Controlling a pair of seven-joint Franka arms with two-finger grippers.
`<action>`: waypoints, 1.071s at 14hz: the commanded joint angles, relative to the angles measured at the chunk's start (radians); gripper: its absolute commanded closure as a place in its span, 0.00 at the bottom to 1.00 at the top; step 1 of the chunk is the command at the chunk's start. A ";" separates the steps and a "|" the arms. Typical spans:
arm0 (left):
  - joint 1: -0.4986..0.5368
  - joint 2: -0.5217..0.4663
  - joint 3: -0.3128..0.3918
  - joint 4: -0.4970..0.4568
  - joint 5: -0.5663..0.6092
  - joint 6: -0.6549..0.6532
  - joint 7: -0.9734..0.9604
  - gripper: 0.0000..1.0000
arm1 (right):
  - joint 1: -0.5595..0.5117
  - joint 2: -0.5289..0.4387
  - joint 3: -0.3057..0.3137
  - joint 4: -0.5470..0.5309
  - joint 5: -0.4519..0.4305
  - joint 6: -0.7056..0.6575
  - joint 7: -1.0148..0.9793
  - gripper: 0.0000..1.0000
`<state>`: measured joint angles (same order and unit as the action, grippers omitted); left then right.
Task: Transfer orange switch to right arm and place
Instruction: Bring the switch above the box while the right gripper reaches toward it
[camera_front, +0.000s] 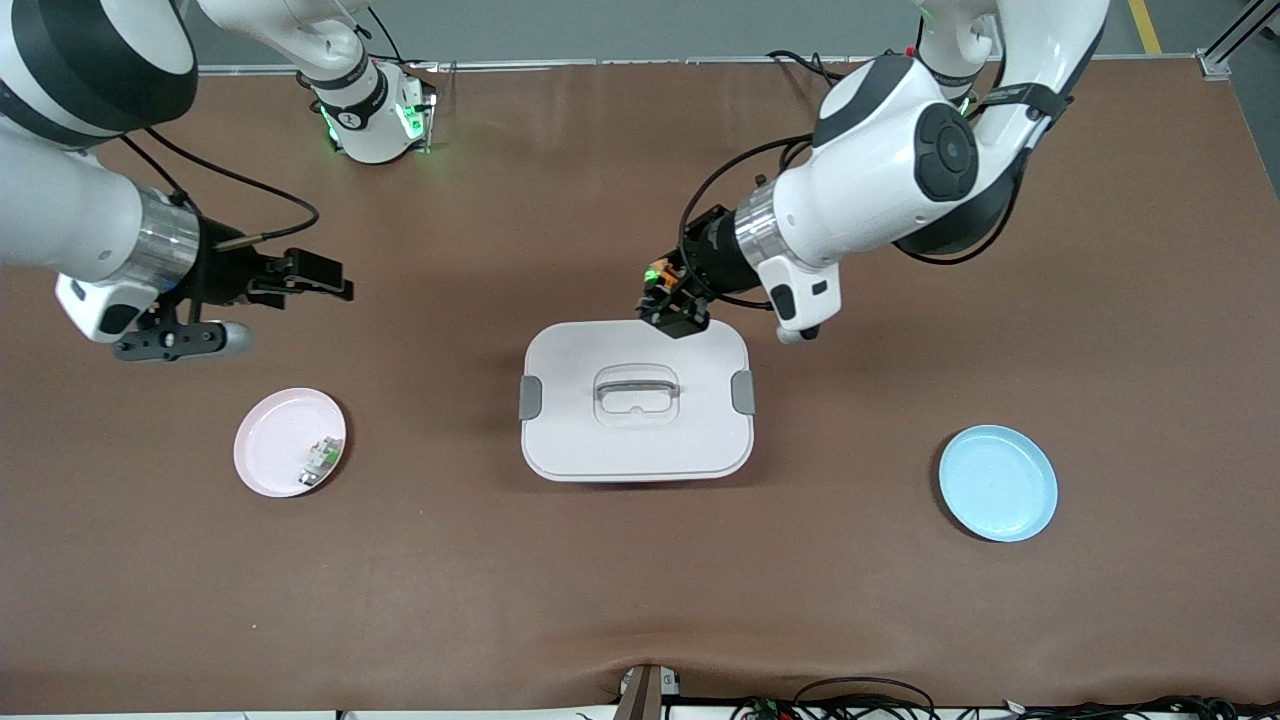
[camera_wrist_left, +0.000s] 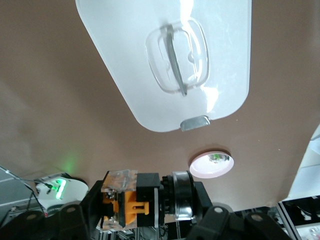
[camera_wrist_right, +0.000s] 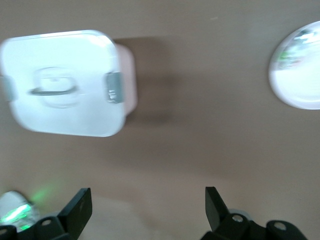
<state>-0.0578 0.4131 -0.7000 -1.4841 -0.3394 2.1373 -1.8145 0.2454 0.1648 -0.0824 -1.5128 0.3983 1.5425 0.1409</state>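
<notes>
Brown table (camera_front: 560, 600) below; my left gripper (camera_front: 672, 305) pinches the orange switch (camera_front: 660, 283) over the white box (camera_front: 636, 440), ready to pass; right gripper (camera_front: 300, 275) waits wide.

Orange-and-black switch (camera_front: 661, 283), white box (camera_front: 636, 440), pink plate (camera_front: 272, 452), blue plate (camera_front: 997, 483), brown table (camera_front: 640, 580).

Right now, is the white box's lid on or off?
On. The lid sits flat on the box, its handle down, grey clips at both ends. Whether they are latched: cannot tell.
</notes>
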 joint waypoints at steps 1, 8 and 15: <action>-0.042 0.026 0.002 0.031 -0.016 0.038 -0.043 1.00 | 0.011 -0.063 -0.008 -0.122 0.169 0.109 0.032 0.00; -0.065 0.027 0.001 0.039 -0.047 0.039 -0.062 1.00 | 0.170 -0.082 -0.008 -0.185 0.286 0.301 0.284 0.00; -0.099 0.038 0.002 0.048 -0.113 0.062 -0.074 1.00 | 0.288 -0.076 -0.008 -0.230 0.398 0.479 0.329 0.00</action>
<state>-0.1363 0.4322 -0.7003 -1.4641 -0.4309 2.1824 -1.8652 0.5049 0.1116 -0.0799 -1.7036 0.7689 1.9818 0.4538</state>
